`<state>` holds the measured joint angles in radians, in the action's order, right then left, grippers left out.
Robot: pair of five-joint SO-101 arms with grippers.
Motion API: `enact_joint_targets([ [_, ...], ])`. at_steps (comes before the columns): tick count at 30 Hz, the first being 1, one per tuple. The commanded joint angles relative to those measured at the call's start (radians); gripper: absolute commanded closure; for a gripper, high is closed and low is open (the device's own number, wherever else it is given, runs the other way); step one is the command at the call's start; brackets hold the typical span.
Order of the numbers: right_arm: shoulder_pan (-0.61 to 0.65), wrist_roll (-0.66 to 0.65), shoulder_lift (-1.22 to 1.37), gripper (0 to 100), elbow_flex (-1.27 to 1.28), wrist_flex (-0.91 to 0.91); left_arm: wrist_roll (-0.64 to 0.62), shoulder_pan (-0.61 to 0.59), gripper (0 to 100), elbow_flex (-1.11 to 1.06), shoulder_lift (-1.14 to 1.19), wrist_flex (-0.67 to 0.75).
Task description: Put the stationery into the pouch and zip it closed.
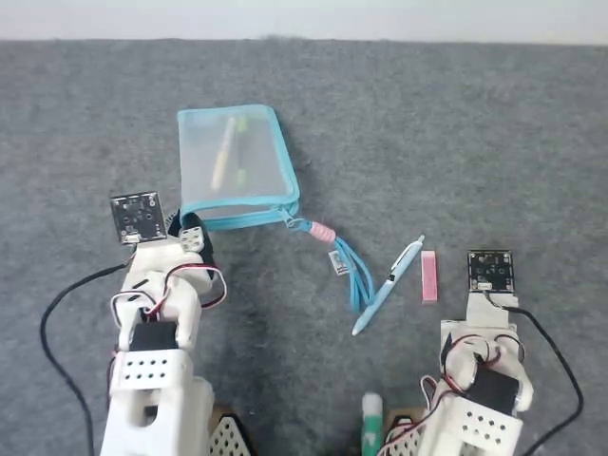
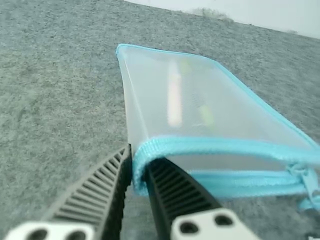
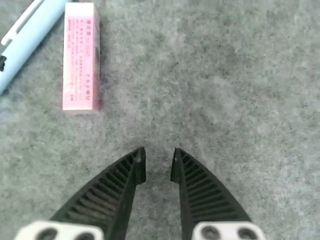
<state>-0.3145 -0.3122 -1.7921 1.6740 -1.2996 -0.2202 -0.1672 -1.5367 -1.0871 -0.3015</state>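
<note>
Nearest, at the lower right of the high view: right tool [image 3: 157, 152], jaws a small way apart, gripping nothing, poised just above the grey table [image 1: 494, 123]. Just beyond it, lying flat on the table: a pink eraser [image 1: 429, 276], and close beside that a pale blue pen [image 1: 388, 287], slanted, not quite touching. At the bottom edge, between the two arms, a green-and-white stick [image 1: 370, 418], kind unclear.

At lower left: left tool [image 2: 138, 160], pinched tight on the near left corner of the pouch [image 1: 237, 161], right on its blue zip edge.

Farther off, upper left of centre: the clear, blue-trimmed pouch itself, near edge held up off the table, mouth facing the arms and seemingly unzipped, a blue strap [image 1: 356, 275] trailing from its right corner toward the pen. Inside, already, a yellowish pencil-like item [image 1: 222, 152] and a green item [image 1: 241, 171].

Judged part done: pen and eraser yet to go in, zip yet to be closed.
</note>
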Motion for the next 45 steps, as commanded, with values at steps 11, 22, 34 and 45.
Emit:
enact_joint_targets([
  [11,-0.007,0.009,-0.018,91.5,0.009,-0.008,0.009,0.021,99,0.021,-0.006,-0.002],
  [22,-0.007,0.009,-0.018,91.5,0.009,-0.008,0.009,0.021,99,0.019,-0.006,-0.002],
  [34,-0.007,0.009,-0.018,91.5,0.009,-0.008,0.011,0.02,99,0.019,-0.006,-0.002],
  [45,-0.007,0.009,-0.018,91.5,0.009,-0.008,0.044,0.018,99,0.019,-0.006,0.003],
])
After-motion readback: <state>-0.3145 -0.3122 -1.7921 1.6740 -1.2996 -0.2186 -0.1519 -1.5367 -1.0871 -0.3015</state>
